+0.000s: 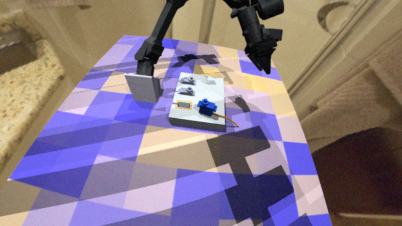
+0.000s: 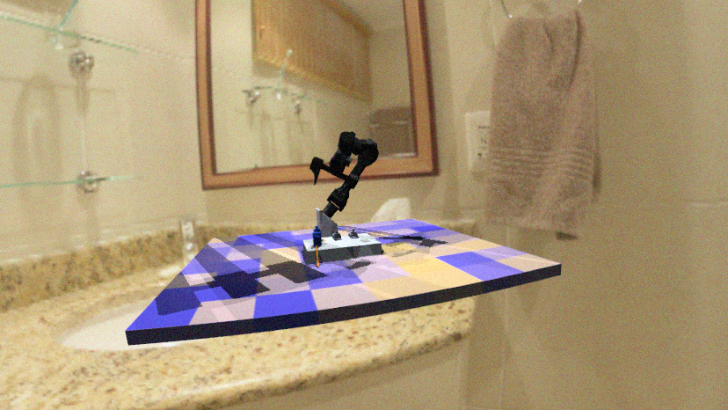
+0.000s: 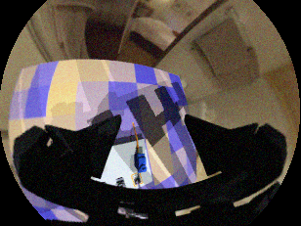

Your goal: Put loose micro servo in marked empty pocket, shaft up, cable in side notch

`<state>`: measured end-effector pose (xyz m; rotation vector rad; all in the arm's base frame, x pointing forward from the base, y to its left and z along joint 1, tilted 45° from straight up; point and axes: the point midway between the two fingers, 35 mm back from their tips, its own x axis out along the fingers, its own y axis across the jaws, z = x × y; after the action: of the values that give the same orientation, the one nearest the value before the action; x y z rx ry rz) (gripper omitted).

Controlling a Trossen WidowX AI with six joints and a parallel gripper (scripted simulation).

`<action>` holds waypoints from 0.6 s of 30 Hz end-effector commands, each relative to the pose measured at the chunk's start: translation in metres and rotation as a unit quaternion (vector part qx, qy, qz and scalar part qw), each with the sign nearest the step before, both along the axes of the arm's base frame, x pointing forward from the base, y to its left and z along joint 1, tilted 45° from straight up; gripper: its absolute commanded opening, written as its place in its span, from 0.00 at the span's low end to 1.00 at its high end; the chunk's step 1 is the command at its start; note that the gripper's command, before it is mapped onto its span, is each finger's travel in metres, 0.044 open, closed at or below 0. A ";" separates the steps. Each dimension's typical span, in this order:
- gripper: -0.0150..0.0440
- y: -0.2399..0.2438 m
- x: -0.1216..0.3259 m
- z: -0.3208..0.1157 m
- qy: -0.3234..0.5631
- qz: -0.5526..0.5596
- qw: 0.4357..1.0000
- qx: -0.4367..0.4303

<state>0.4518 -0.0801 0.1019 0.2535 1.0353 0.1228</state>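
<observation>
The blue micro servo (image 1: pixel 207 107) (image 2: pixel 316 236) (image 3: pixel 141 161) stands on top of the pale deck (image 1: pixel 182 114) (image 2: pixel 346 251) (image 3: pixel 122 160), beside the marked pocket, with its output shaft up. Its orange cable (image 1: pixel 229 119) (image 2: pixel 317 257) (image 3: pixel 137 138) runs over the deck's edge, away from the pocket. The pocket (image 1: pixel 184 105) is empty, outlined in orange, with a small side notch. My gripper (image 1: pixel 264 72) (image 2: pixel 315 181) (image 3: pixel 153 117) is open and empty, high above the table and off to the side of the deck, fingers pointing down. The servo shows between and below the fingers in the wrist view.
Two grey servos (image 1: pixel 188 81) (image 1: pixel 186 90) (image 2: pixel 336 236) (image 2: pixel 353 233) sit in a row on the deck beyond the pocket. An upright grey plate (image 1: pixel 143 88) stands at the arm's base, close to the deck's pocket side. Dark arm shadows cross the checkered table (image 1: pixel 157 193) (image 2: pixel 433 277).
</observation>
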 end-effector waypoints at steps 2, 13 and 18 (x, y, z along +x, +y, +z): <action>1.00 0.003 -0.026 -0.044 0.078 0.031 0.996 0.038; 1.00 0.019 -0.086 -0.107 0.210 0.093 0.962 0.145; 1.00 0.029 -0.115 -0.124 0.258 0.113 0.938 0.204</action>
<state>0.3578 -0.0577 -0.0103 0.4859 1.4966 0.4345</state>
